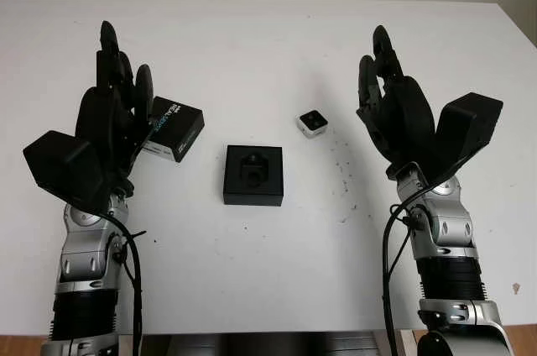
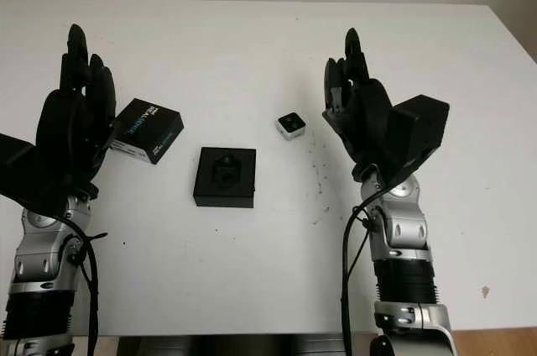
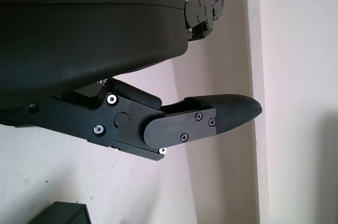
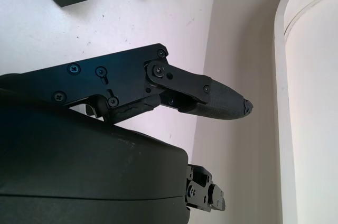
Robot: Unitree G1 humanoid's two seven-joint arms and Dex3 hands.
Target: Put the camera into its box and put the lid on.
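Nothing has been picked up yet: the left hand (image 1: 105, 112) and the right hand (image 1: 394, 108) are both raised above the white table (image 1: 268, 45), one at each side, open and holding nothing, which looks to me like a ready stance with the work laid out between them. I count one small white-faced camera (image 1: 313, 123) lying by itself nearer the right hand, one open black box (image 1: 253, 175) in the middle with its moulded recess facing up (presumably to receive the camera), and one printed black lid (image 1: 172, 128) lying tilted just beside the left hand's fingers (image 1: 143, 87). So the camera is on the table, just beyond the box and apart from it, and the lid sits well clear of the box's opening, probably so nothing blocks the drop-in.
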